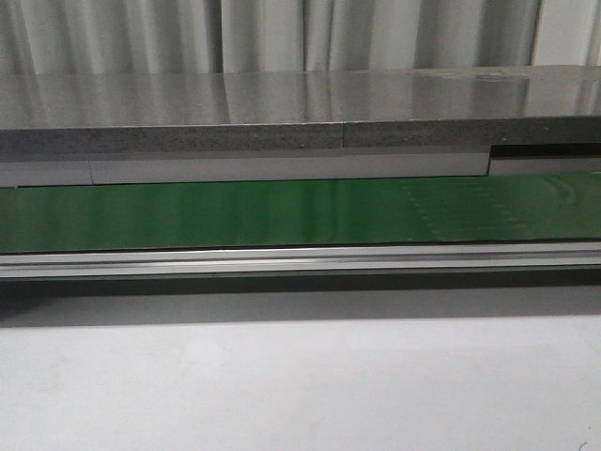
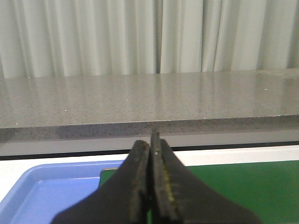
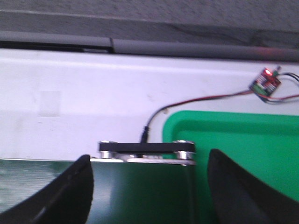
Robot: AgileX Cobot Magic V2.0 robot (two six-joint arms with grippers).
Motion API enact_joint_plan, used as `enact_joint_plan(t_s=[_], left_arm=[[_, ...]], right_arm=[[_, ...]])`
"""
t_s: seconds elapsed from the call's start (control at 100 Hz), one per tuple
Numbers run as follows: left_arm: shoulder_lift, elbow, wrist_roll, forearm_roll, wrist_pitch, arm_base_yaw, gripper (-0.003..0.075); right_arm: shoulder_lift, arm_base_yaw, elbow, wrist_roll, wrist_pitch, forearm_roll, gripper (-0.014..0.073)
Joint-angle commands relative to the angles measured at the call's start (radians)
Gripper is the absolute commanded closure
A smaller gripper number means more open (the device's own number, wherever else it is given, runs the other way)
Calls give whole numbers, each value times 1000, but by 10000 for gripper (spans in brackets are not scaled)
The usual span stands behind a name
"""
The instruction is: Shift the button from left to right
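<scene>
The button is out of view in every frame. The green belt (image 1: 282, 214) runs bare across the front view, and neither arm shows there. My left gripper (image 2: 150, 144) is shut with nothing between its fingers; it hangs over the belt's left end (image 2: 233, 186), beside a blue tray (image 2: 51, 191). Over the belt's right end (image 3: 140, 191) my right gripper (image 3: 149, 186) stands open and empty, with a green tray (image 3: 243, 149) just beyond it.
A grey stone ledge (image 1: 282, 108) runs behind the belt, in front of white curtains (image 2: 140, 32). An aluminium rail (image 1: 282, 258) edges the belt's near side, then a white tabletop (image 1: 282, 385). A small circuit board (image 3: 265, 84) with wires (image 3: 196, 100) lies by the green tray.
</scene>
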State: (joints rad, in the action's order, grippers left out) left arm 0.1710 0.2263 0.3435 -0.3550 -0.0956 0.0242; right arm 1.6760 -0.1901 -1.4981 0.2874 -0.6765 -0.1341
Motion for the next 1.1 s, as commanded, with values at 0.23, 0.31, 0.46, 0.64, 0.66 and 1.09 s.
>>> enact_joint_plan(t_s=[0.23,0.31,0.46,0.64,0.66,1.09], left_arm=[[8,27,1,-10,76,8,741],[8,27,1,-10,76,8,741],[8,27,1,-10,76,8,741],[8,27,1,-10,76,8,741],[8,27,1,-10,76,8,741],[8,27,1,-10,76,8,741]], right_arm=[[-194,178,89,0,154,-74,74],[-256,208,165,0,216,-81,74],[-394,240,345,0,354,-85,74],[-592,242,577,0,503,-89,74],[-616,242,601,0,516,-89,74],[-1117,242,1008,0,618,-89,74]])
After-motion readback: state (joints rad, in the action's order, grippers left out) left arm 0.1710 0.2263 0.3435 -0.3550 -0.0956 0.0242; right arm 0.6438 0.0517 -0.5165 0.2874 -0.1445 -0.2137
